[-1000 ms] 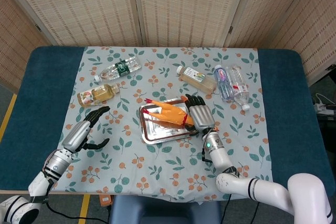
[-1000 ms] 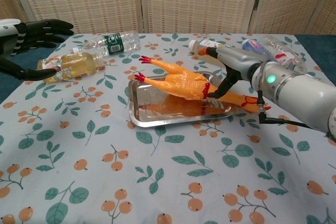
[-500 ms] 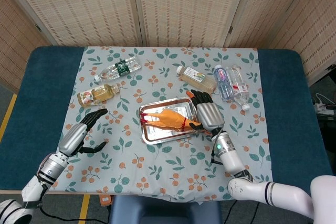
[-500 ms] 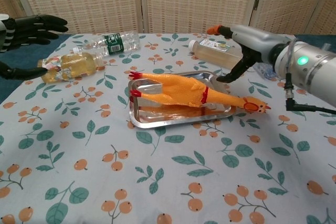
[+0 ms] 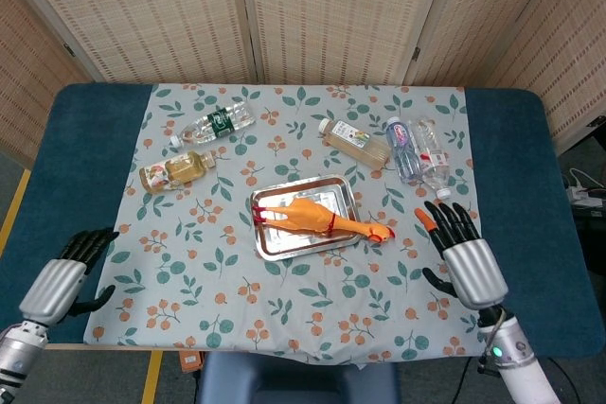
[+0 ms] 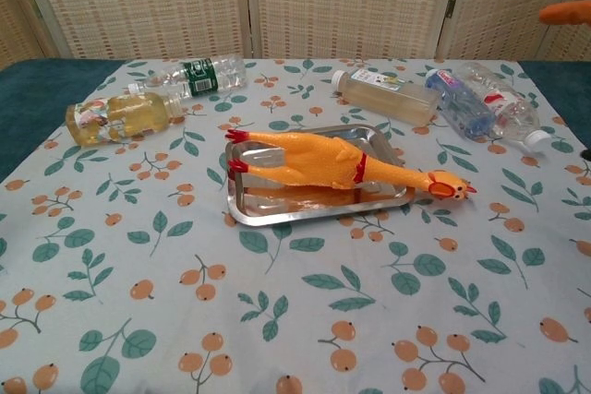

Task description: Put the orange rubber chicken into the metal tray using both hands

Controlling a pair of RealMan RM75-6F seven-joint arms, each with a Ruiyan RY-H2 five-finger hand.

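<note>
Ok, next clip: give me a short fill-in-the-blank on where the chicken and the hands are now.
1. The orange rubber chicken lies in the metal ____.
2. Its head sticks out over the tray's ____ end in the chest view.
3. The left hand and right hand hold ____.

Missing words: tray; right; nothing

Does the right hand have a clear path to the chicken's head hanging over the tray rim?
Probably yes: the right hand is open, and only bare cloth lies between it and the chicken's head.

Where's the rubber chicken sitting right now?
The orange rubber chicken lies in the metal tray at mid-table in the head view, its head overhanging the tray's right edge; neither hand touches it.
</note>
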